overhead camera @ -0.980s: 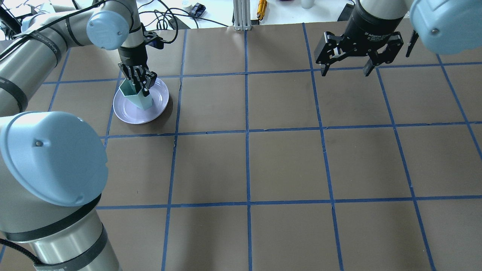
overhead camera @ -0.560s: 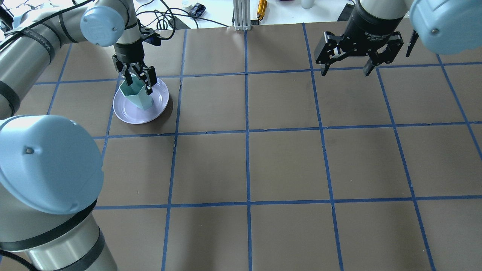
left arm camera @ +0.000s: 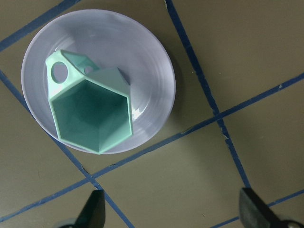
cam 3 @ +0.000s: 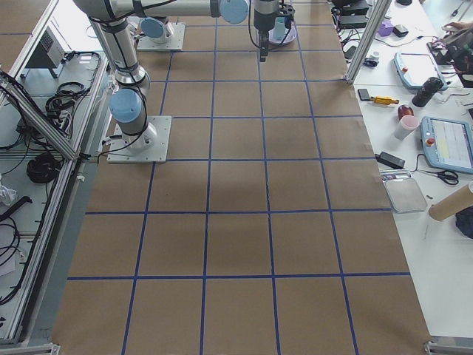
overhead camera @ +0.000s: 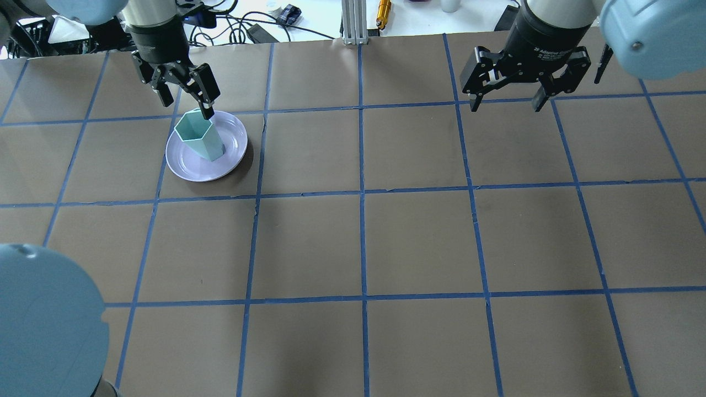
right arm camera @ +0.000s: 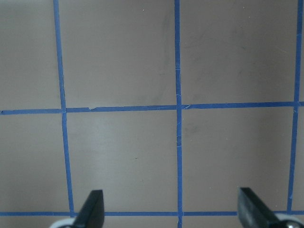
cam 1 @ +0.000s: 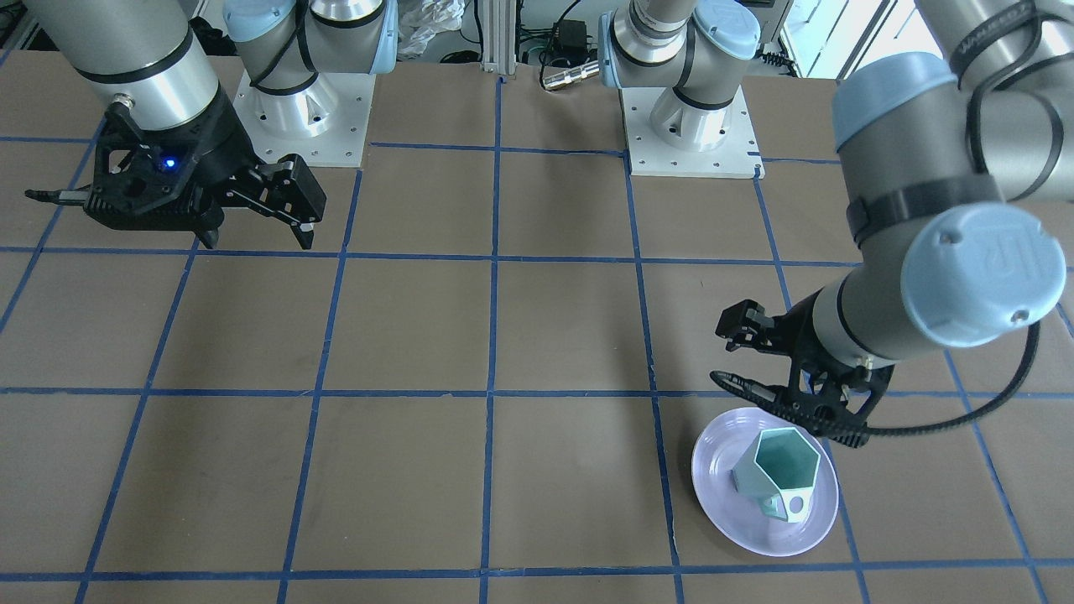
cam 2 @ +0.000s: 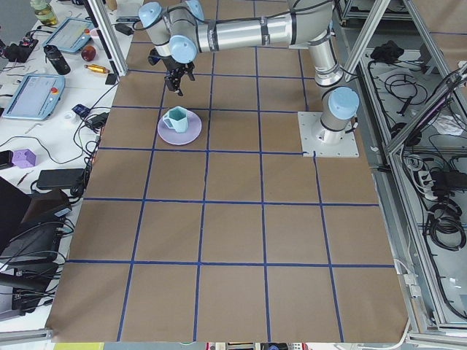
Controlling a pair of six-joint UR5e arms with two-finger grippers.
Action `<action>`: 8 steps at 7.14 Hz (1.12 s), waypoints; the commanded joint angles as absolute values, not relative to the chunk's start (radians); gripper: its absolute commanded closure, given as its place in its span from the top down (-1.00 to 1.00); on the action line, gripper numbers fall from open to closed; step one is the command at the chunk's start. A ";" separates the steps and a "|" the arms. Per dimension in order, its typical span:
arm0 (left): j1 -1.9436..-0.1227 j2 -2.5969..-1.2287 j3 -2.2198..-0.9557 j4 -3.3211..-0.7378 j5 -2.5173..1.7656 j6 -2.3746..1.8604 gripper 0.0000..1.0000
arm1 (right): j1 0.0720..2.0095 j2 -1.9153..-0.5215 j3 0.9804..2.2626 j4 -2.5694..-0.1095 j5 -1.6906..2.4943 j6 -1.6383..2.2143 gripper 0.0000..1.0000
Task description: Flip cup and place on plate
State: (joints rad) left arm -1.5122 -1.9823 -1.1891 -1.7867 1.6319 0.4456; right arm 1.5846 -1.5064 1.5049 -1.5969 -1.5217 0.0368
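Front view: cup (cam 1: 776,470) stands upright, mouth up, on plate (cam 1: 759,541), its handle facing the camera.
Overhead: plate lies near the far edge of the table (overhead camera: 419,242), with open surface stretching rightward. The left gripper (overhead camera: 186,107) is raised over the plate, spread wide, holding nothing. The right gripper (overhead camera: 506,105) is well apart, wide, empty.
Left wrist: cup off-centre in plate.
Right wrist: taped table below spread fingertips.
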 commanded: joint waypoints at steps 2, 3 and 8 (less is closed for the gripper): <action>-1.586 -1.814 -1.204 -1.897 1.592 0.177 1.00 | 1.585 -1.506 1.505 -1.597 -1.522 0.037 1.00; -1.621 -1.775 -1.242 -1.896 1.591 0.117 1.00 | 1.585 -1.506 1.505 -1.597 -1.522 0.037 1.00; -1.625 -1.548 -1.547 -1.661 1.591 0.066 0.99 | 1.585 -1.506 1.505 -1.597 -1.522 0.037 1.00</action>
